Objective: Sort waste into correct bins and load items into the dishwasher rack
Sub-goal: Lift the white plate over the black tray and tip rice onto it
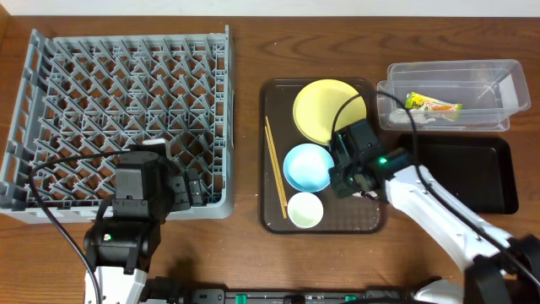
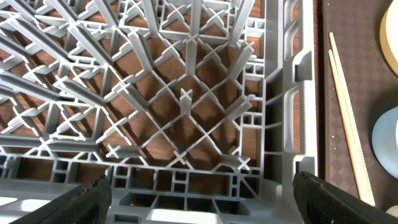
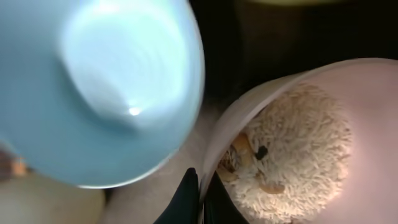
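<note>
My right gripper [image 3: 200,193] is shut on the rim of a pink bowl [image 3: 364,81] that holds pale, fuzzy food scraps [image 3: 298,143]. In the overhead view this gripper [image 1: 354,173] is over the brown tray [image 1: 272,101] and hides the pink bowl. A light blue bowl [image 1: 308,166] sits just left of it and fills the upper left of the right wrist view [image 3: 112,87]. A yellow plate [image 1: 329,110], a small cream bowl [image 1: 305,209] and chopsticks [image 1: 275,169] lie on the tray. My left gripper [image 2: 202,190] is open and empty over the front right corner of the grey dishwasher rack [image 1: 126,101].
A clear plastic bin [image 1: 451,84] at the back right holds a yellow-green wrapper [image 1: 433,105]. A black tray [image 1: 472,173] lies in front of it, partly under my right arm. The rack's wall [image 2: 289,112] separates my left gripper from the chopsticks [image 2: 348,118].
</note>
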Motion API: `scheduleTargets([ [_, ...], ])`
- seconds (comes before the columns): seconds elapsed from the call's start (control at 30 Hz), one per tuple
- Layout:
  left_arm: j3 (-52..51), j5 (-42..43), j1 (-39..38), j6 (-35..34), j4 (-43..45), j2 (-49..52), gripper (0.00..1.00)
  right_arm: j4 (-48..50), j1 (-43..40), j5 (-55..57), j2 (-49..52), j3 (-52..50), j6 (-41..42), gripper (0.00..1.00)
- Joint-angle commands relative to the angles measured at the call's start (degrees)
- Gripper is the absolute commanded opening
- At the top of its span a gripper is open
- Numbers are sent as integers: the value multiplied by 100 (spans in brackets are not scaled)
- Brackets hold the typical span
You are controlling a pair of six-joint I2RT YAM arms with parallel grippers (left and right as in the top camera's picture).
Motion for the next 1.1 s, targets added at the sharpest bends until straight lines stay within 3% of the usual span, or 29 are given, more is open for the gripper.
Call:
scheduleTargets([
  [0.0, 120, -28, 35, -79, 22, 0, 95, 22, -162, 122, -468, 413, 118, 1],
  [0.33, 120, -28, 35, -79, 22, 0, 95, 59, -1128, 343, -922, 439, 1047, 1],
  [0.67, 120, -28, 35, -79, 22, 0, 95, 273, -2750, -2146, -918, 341, 518, 1],
  [1.07, 120, -31, 35, -79, 24, 0, 95, 389, -4433, -4640, -905, -289, -695, 1],
])
